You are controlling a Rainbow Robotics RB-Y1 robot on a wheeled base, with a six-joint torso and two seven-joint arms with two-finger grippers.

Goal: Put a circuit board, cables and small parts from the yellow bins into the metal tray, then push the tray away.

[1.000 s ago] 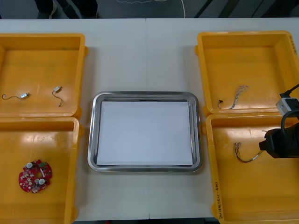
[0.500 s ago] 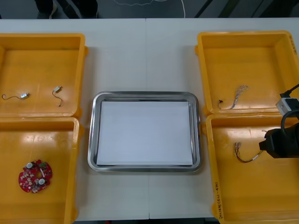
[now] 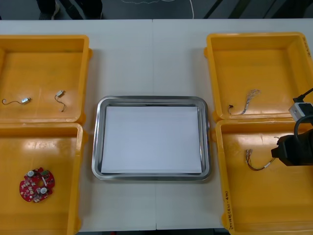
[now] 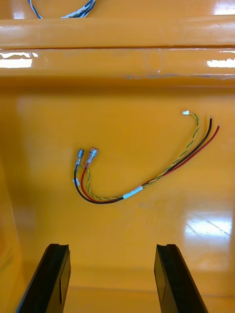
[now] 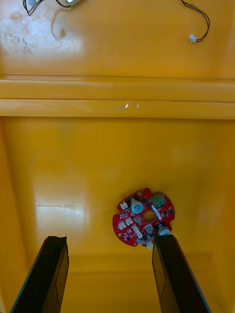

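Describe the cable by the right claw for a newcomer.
From the metal tray, go to the nearer yellow bin on the right. The cable lies on its floor, ahead of the open right claw. Unlike the blue-and-white cable in the far bin, it is red, black and yellow.

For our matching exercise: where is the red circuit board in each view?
Front view: circuit board in the near left bin.
Left wrist view: at one fingertip of the left gripper.
Right wrist view: not in view; this is the near right bin, holding the red and yellow cable.
Shared landmark: the left bins' joined rims.
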